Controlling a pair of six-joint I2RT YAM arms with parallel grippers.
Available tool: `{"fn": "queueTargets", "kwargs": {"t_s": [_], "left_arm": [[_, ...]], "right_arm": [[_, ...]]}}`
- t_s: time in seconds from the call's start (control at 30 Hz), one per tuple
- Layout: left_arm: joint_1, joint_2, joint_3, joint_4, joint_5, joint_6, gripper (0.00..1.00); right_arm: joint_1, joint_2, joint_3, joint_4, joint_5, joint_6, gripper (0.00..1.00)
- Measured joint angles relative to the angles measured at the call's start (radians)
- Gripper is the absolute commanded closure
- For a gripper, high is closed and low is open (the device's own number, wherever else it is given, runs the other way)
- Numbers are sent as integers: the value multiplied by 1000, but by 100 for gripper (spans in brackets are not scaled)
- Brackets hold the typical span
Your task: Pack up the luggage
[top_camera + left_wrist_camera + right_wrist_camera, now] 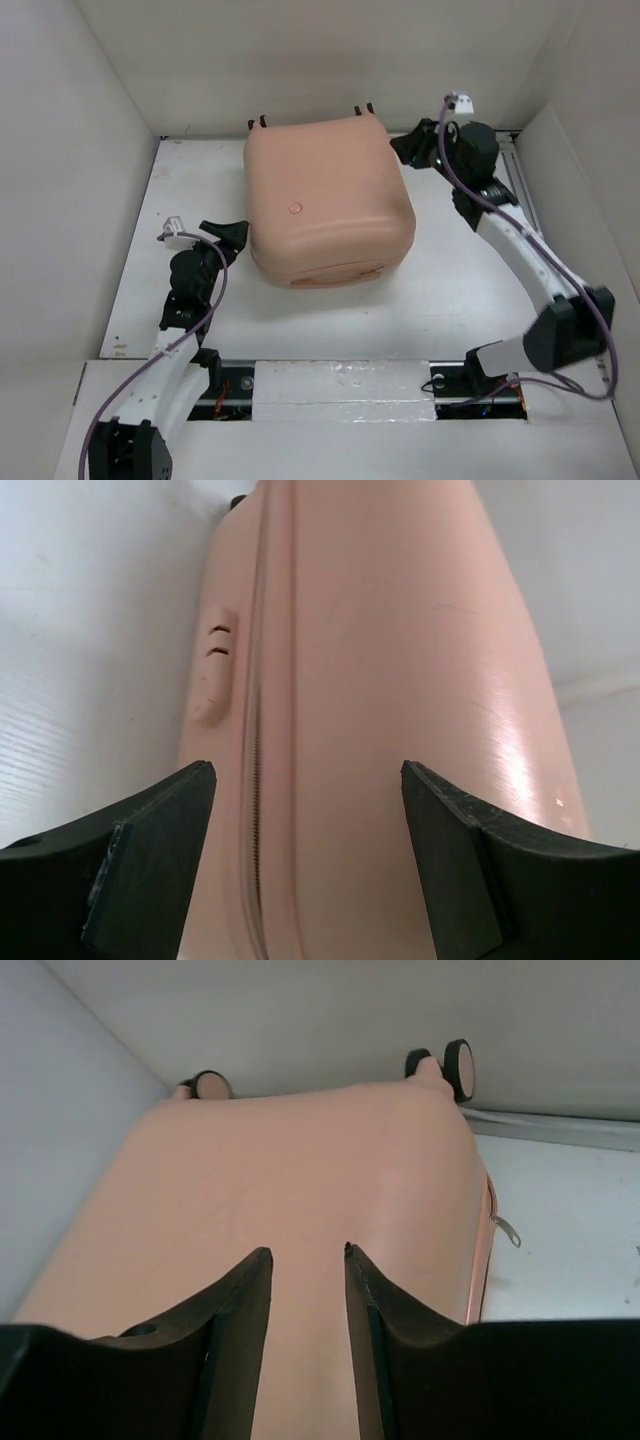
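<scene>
Checking in on the pink luggage [325,195]: it's zipped shut and lying flat on the white table [450,300], with a gripper on each side.

From overhead we see the case a bit toward 12 o'clock of the table's middle. Its little black wheels [458,1068] point to 12 and the round button mark [293,208] faces up. The left gripper [308,770] sits at the case's 8 o'clock side, right up by the shell. Its jaws are spread wide and clamped on nothing, and its wrist cam looks straight down the zipper [255,810] seam. The right gripper [308,1252] is over at the 2 o'clock corner, just above the shell. Its fingers are only a little apart, with nothing between them. We can't tell if either one is actually touching the case.
</scene>
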Motion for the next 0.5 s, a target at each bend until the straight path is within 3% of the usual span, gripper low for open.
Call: {"fn": "queueTargets", "kwargs": {"t_s": [0.1, 0.17, 0.33, 0.37, 0.43, 0.5], "left_arm": [[-12, -66, 10, -54, -17, 13, 28], [-12, -83, 10, -82, -29, 15, 31], [-12, -71, -13, -109, -38, 16, 48], [-12, -67, -26, -117, -39, 15, 49], [-12, -64, -54, -134, -38, 15, 50], [-12, -63, -80, -144, -33, 16, 53]], "right_arm": [[29, -256, -245, 94, -14, 27, 77], [91, -444, -453, 165, -13, 55, 100], [290, -725, -877, 264, 21, 128, 96], [314, -752, -945, 262, 38, 148, 91], [354, -804, -1071, 266, 80, 181, 71], [380, -850, -1161, 262, 117, 206, 62]]}}
